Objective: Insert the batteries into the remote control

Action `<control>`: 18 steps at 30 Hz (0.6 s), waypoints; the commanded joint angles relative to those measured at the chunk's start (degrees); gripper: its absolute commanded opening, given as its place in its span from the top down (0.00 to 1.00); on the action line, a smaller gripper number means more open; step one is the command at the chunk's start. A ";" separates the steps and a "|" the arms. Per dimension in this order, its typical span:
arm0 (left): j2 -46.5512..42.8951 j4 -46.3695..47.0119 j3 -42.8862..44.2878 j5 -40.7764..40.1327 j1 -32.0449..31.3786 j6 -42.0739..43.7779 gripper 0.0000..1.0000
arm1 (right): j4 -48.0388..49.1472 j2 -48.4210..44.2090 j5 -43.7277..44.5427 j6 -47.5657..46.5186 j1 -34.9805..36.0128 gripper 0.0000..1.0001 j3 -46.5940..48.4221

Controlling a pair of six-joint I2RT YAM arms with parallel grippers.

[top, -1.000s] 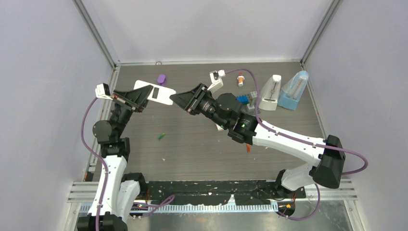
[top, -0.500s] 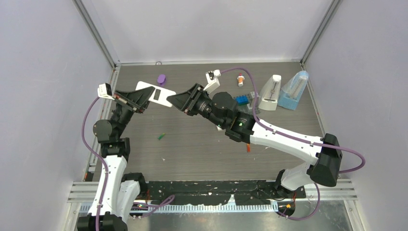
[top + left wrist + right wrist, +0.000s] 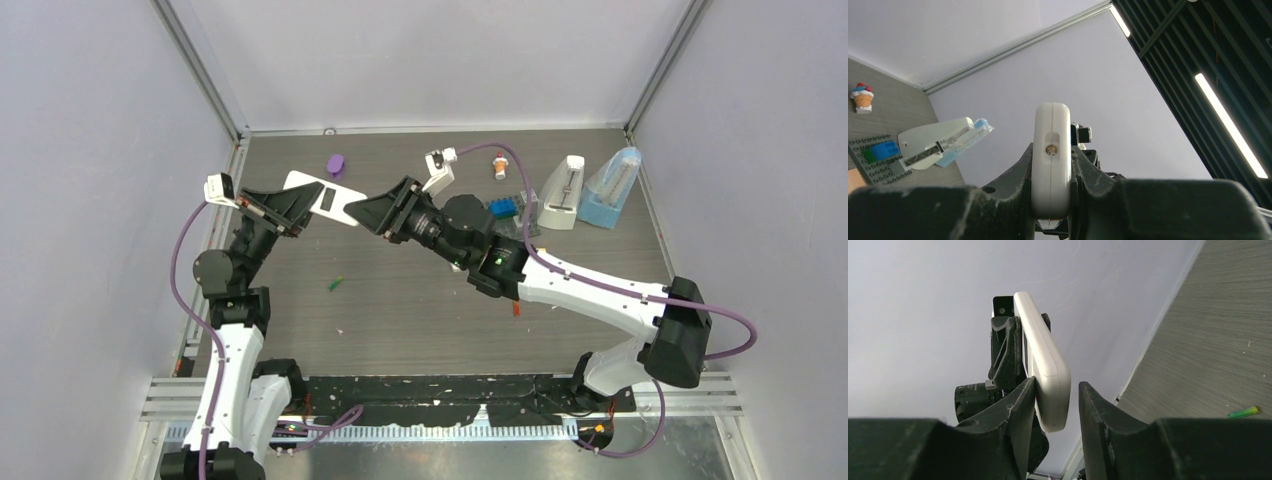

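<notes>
Remote held in mid-air between both arms; no battery in it yet.

Left gripper [image 3: 1051, 170] is clamped on one end of the white remote [image 3: 340, 203], keeping it off the table with the dark battery slot facing up, probably to steady it for loading. Right gripper [image 3: 1058, 390] straddles the other end with jaws apart: one finger touches the remote, there's a gap at the other, so no grip there. Green battery [image 3: 335, 284] lies on the table [image 3: 400, 320] below the remote. The red-orange battery [image 3: 516, 309] sits by the right forearm. Both are well apart from the slot, so one needs fetching.
</notes>
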 commanded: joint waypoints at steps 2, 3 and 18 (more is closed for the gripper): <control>-4.46 8.77 3.99 4.99 -2.13 -2.42 1.00 | -10.58 2.10 -1.58 -4.67 -0.69 0.50 -3.67; -4.80 6.81 4.04 5.21 -2.14 -0.92 1.00 | -10.39 0.93 -1.97 -4.80 -0.85 0.48 -3.81; -4.29 -4.86 6.71 18.30 -2.13 7.87 1.00 | -18.99 -17.91 -17.47 -24.80 -5.05 0.10 -8.75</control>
